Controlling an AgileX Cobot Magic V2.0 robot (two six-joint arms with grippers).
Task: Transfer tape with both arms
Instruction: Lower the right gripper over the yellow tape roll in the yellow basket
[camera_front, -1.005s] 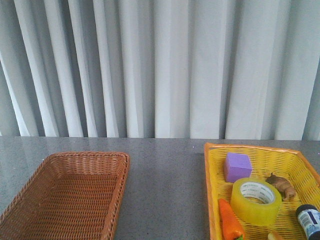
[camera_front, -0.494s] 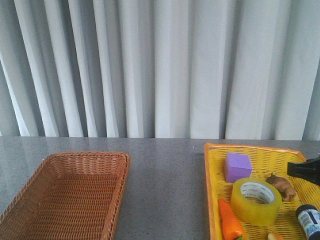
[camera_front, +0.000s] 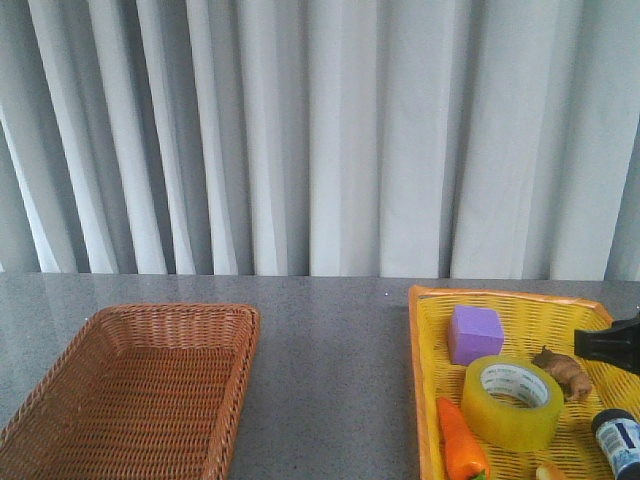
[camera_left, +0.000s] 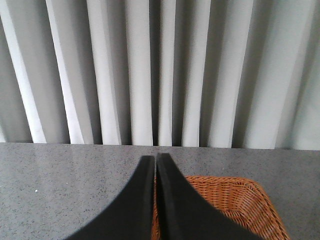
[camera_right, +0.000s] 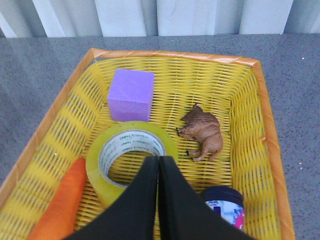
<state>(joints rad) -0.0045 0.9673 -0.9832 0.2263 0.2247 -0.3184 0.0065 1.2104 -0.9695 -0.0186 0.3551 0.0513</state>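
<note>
Wide roll of translucent yellow packing tape (camera_front: 512, 400) with white printed core, lying flat in the yellow woven plastic basket (camera_front: 425, 380) toward the bench's right front corner. Hole and axis facing up, no long side to speak of. Just behind the roll, a purple foam cube (camera_front: 474, 334); just beside it on the right, a small brown animal figure (camera_front: 565, 372) on its side; at its left front, an orange carrot-shaped toy (camera_front: 461, 442), cut off by the frame edge. Dark blue-capped bottle (camera_front: 618, 440) at the basket's right front, partly cut off.

Right gripper (camera_right: 158, 161) poised to the roll's right front, fingers pressed together, empty. Only its black tip visible at the front view's right edge.

Left gripper (camera_left: 155, 159) likewise closed, empty, short of the brown wicker basket (camera_front: 150, 385) near the left front corner; basket largely hidden behind the fingers in the wrist view.
</note>
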